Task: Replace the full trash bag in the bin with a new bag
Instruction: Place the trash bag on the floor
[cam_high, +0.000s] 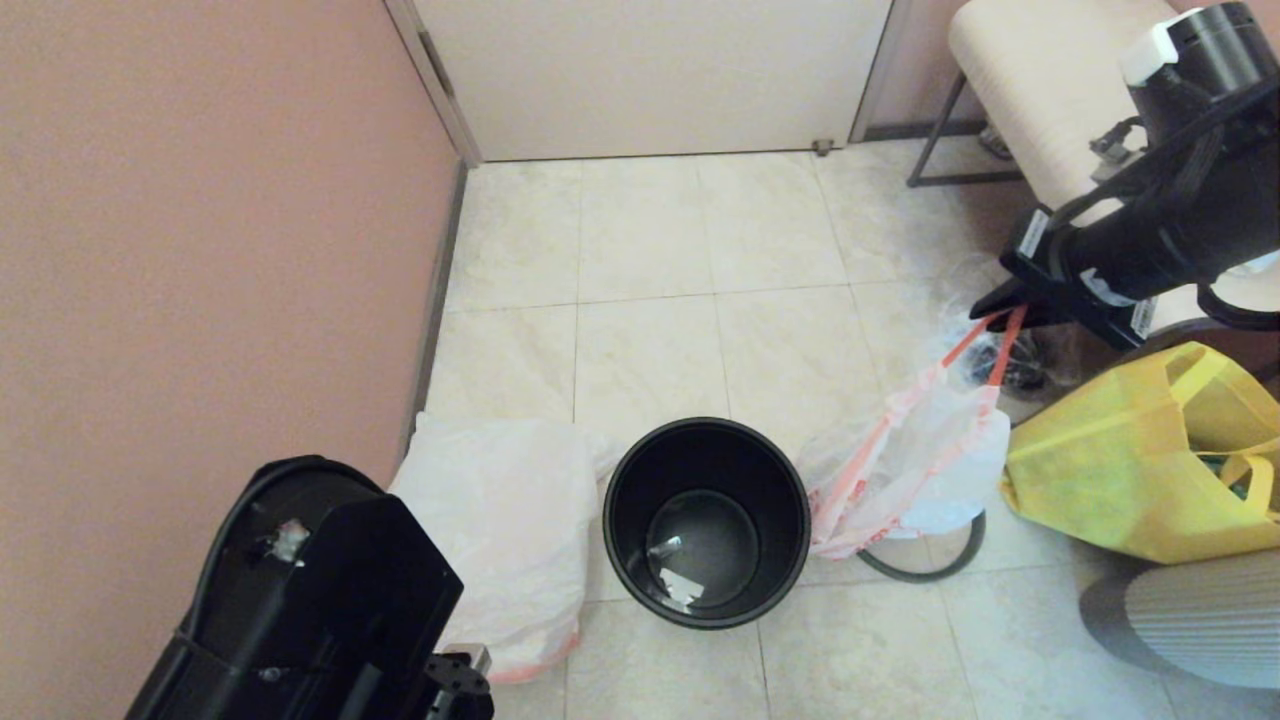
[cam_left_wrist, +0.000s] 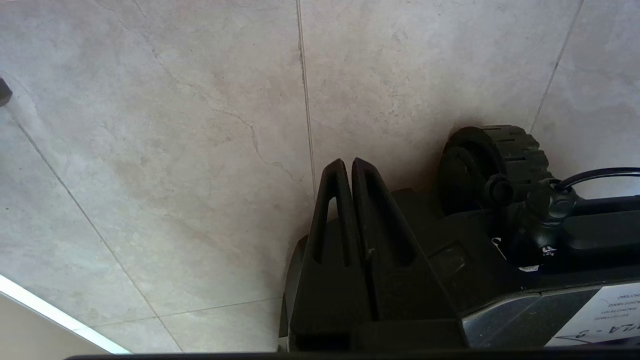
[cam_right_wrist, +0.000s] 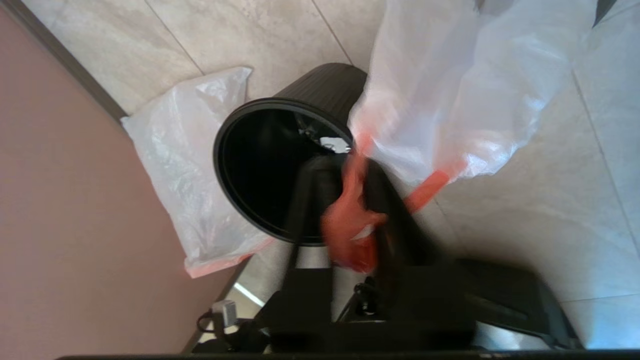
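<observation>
- The right gripper (cam_high: 985, 303) holds the orange drawstring of the full trash bag (cam_high: 915, 470), which hangs beside the bin (cam_high: 706, 522).
- The new bag (cam_high: 505, 520) lies on the floor (cam_high: 650, 300) against the bin's other side.
- A yellow tote (cam_high: 1140, 470) sits nearby.

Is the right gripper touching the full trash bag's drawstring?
Touching. In the right wrist view the right gripper has its jaws shut on the orange drawstring of the full trash bag.
</observation>
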